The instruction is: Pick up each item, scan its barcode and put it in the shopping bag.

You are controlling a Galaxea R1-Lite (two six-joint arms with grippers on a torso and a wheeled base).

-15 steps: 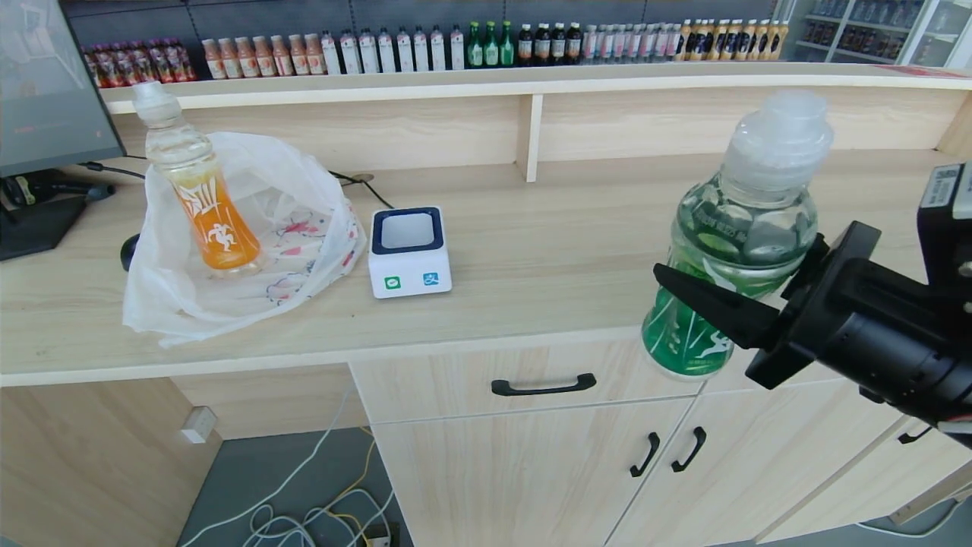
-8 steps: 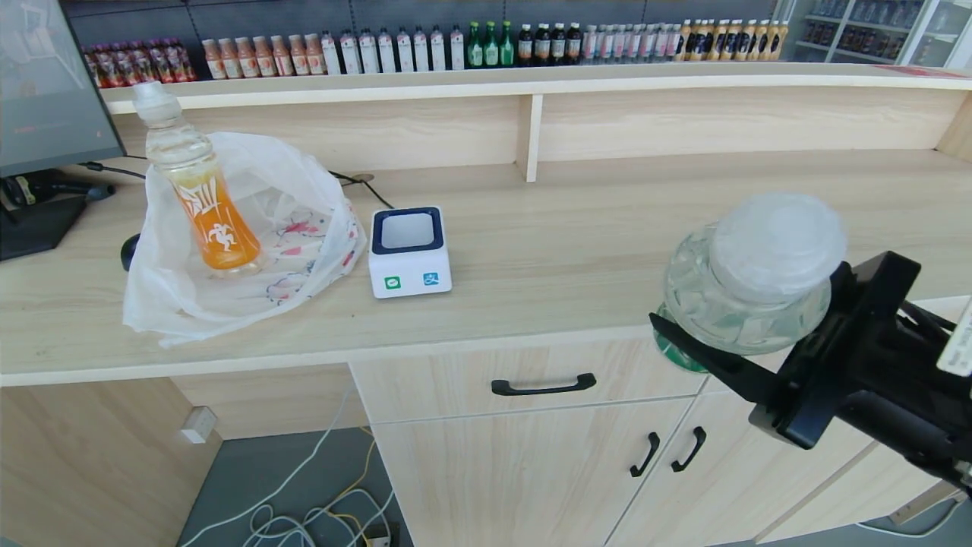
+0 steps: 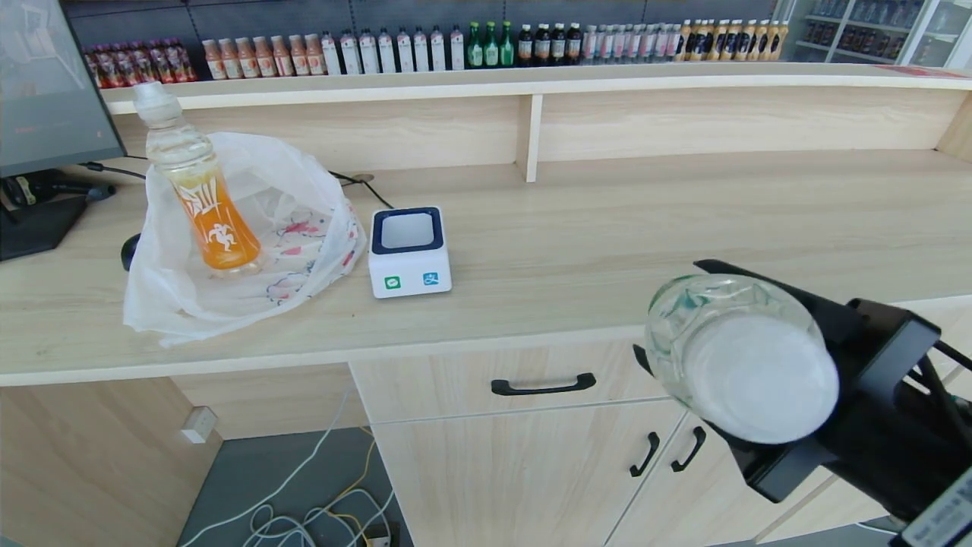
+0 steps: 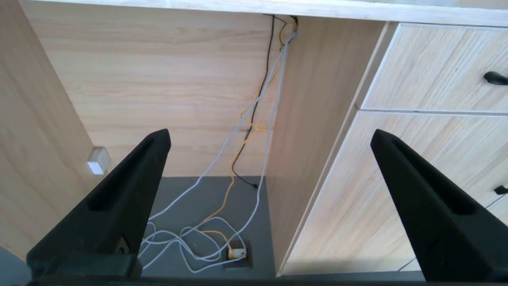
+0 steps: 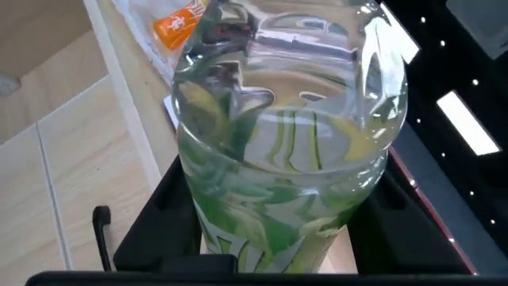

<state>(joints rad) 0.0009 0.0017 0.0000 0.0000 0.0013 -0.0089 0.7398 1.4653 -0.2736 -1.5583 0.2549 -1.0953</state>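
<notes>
My right gripper [image 3: 672,311] is shut on a green-labelled bottle [image 3: 729,342] in front of the counter's right part, over the cupboard doors. The bottle is tipped so its white cap [image 3: 763,380] faces the head camera. The right wrist view looks along the green bottle [image 5: 286,159] between the black fingers [image 5: 155,226]. A white scanner [image 3: 408,251] sits mid-counter. Left of it the shopping bag [image 3: 304,243] lies open with an orange bottle [image 3: 205,197] upright in it. My left gripper [image 4: 270,139] is open, low beside the counter's leg space.
A monitor [image 3: 45,83] and a dark mouse [image 3: 129,252] stand at the counter's far left. A raised shelf [image 3: 531,80] runs along the back, with several bottles [image 3: 493,44] behind it. Drawer handles [image 3: 543,386] lie below, cables [image 4: 214,238] on the floor.
My right arm has moved sideways and turned the green bottle from upright to cap toward the camera. Bag, orange bottle and scanner have stayed put.
</notes>
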